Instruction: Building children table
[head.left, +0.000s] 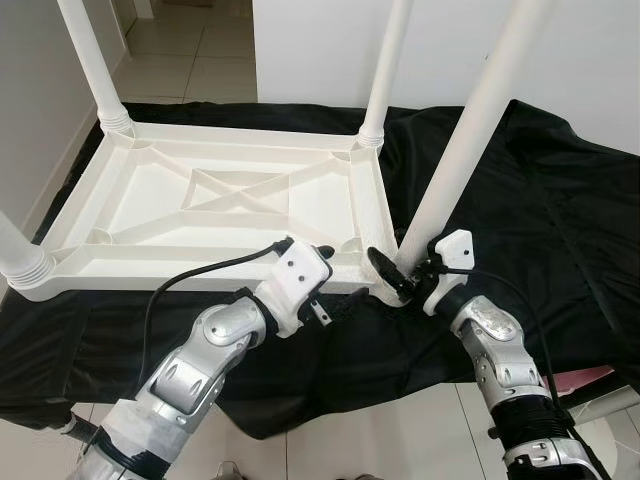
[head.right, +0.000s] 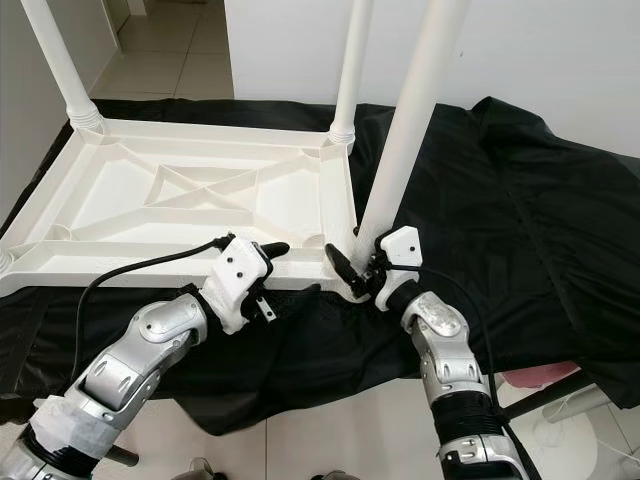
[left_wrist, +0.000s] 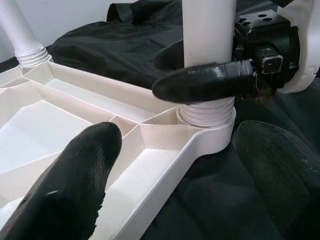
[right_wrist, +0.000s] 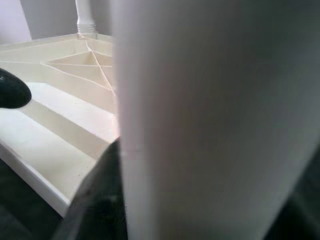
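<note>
A white plastic children's table (head.left: 150, 272) lies upside down on a black cloth (head.left: 540, 200). Its near-right leg (head.left: 470, 130) stands upright in the corner socket (left_wrist: 210, 125). My right gripper (head.left: 400, 275) is shut on this leg just above the threaded base, with one finger (left_wrist: 205, 82) in front and the other behind. The right wrist view looks straight at the leg (right_wrist: 200, 120). My left gripper (head.left: 325, 270) hovers open at the table's near rim, just left of that corner. Its fingers (left_wrist: 75, 185) are spread wide with nothing between them.
Three other legs stand upright at the far-left (head.left: 95, 60), far-right (head.left: 385, 70) and near-left (head.left: 20, 255) corners. The cloth hangs over the front edge above a tiled floor (head.left: 190, 50). White walls rise behind and to the left. A pink object (head.left: 590, 378) lies at lower right.
</note>
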